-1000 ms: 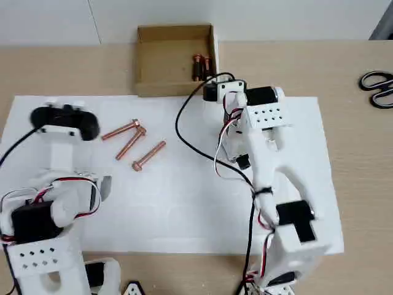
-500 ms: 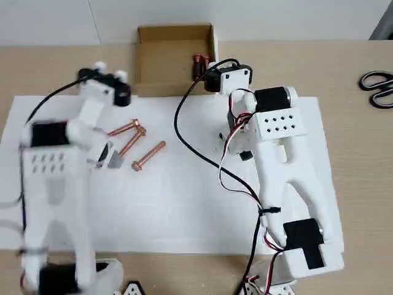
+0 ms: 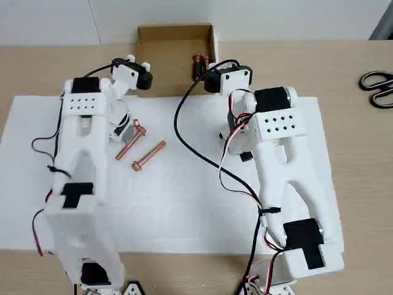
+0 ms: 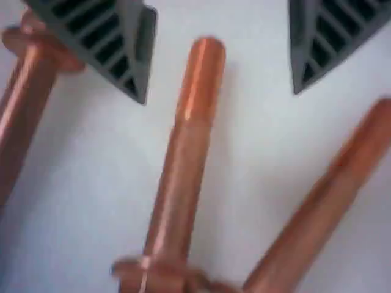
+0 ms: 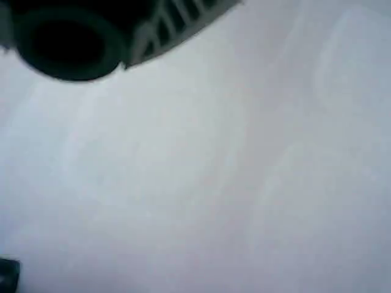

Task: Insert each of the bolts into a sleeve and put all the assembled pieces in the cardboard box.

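The left gripper (image 4: 220,94) hangs low over the white paper (image 4: 256,140), jaws spread wide and holding nothing; the middle bolt (image 4: 183,171) lies between them, tip up in the gap; a second bolt (image 4: 24,110) lies just outside one jaw, a third bolt (image 4: 317,207) outside the other; copper pieces (image 3: 199,64) lie in the cardboard box (image 3: 163,61); whether the right gripper (image 5: 153,27) is spread or closed, I cannot tell.

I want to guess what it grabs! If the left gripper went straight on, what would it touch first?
Probably the middle bolt, lying right between the open left gripper's tips. How near it is, I can't tell.
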